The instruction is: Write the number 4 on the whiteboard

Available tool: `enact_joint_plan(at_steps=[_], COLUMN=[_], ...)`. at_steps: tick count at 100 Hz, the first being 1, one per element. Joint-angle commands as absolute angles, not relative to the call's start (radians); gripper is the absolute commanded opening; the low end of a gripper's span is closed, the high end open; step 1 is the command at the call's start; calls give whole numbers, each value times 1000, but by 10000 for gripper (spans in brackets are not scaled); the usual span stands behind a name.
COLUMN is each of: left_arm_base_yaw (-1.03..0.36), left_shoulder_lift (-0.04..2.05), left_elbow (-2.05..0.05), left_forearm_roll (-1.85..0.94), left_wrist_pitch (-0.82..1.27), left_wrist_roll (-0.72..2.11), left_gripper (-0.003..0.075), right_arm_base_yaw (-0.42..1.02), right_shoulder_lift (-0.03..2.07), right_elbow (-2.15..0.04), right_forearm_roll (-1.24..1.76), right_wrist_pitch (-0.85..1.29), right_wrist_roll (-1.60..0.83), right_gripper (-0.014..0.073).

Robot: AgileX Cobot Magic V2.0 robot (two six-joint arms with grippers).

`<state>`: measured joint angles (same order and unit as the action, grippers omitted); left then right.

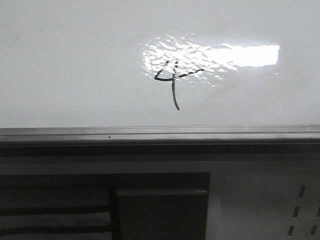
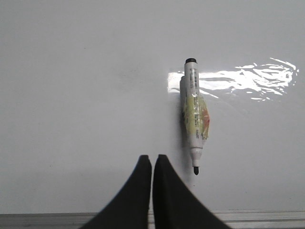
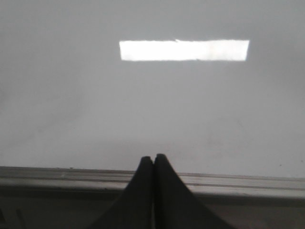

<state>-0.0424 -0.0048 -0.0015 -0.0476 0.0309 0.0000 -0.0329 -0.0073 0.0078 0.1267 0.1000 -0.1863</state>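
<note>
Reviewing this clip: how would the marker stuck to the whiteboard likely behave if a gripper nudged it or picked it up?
The marker has a round barrel, but it is stuck to the upright, glossy whiteboard, so a sideways nudge would probably shift it or knock it off. It looks rigid and light. The wrapping around its middle may give better grip than bare plastic.

My front camera faces the whiteboard (image 1: 75, 60) over its rail (image 1: 160, 134); both wrist cameras look close past their fingertips (image 2: 152, 162) onto that same board, rail beneath the fingers
</note>
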Motion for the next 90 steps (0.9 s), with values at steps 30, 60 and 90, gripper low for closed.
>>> enact_joint_plan(at_steps=[30,60,90], left_arm_base_yaw=[-40,-40,-40], left_shoulder_lift=[-32,-32,-32], left_elbow=[25,25,25], left_forearm_roll=[-47,-47,-47], left_wrist_pitch=[-47,-47,-47], left_wrist_roll=[-12,-12,-12], left_gripper=[-20,-20,-20], right_arm_base_yaw=[-39,-39,-39], right_shoulder_lift=[-31,-31,-31], right_elbow=[28,28,28], right_forearm_roll=[138,-54,32], right_wrist_pitch=[-33,-34,-35], right_wrist_roll=[-194,97,97], right_gripper=[-72,-72,-72])
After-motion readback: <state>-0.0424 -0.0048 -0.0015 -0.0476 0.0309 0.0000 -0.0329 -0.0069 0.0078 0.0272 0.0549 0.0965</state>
